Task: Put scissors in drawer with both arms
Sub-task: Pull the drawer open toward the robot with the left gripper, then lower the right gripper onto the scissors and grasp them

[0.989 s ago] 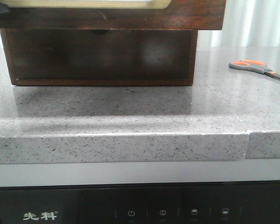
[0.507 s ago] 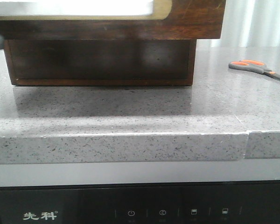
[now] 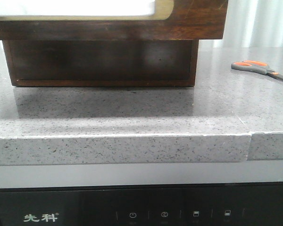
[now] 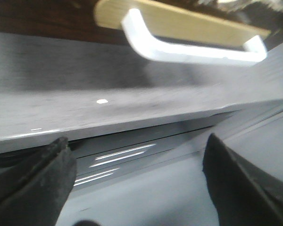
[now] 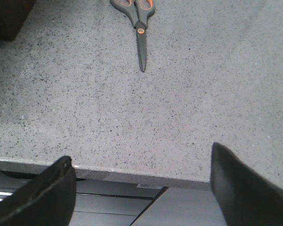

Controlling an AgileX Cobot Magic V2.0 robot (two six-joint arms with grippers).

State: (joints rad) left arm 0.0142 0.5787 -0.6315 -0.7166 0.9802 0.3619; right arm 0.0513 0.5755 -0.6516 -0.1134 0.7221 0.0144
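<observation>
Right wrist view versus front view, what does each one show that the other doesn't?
Only the right wrist view shows the open right gripper and the small grey-handled, orange-lined scissors down to the blade tip. Only the front view shows the dark brown wooden drawer with its gold-framed white panel, pulled out, and the black appliance panel below. Both show the scissors lying closed on the speckled grey countertop.

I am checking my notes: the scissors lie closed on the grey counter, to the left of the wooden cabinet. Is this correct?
Not quite. The scissors lie closed on the grey counter, but to the right of the wooden cabinet, not the left. The front view shows this.
</observation>
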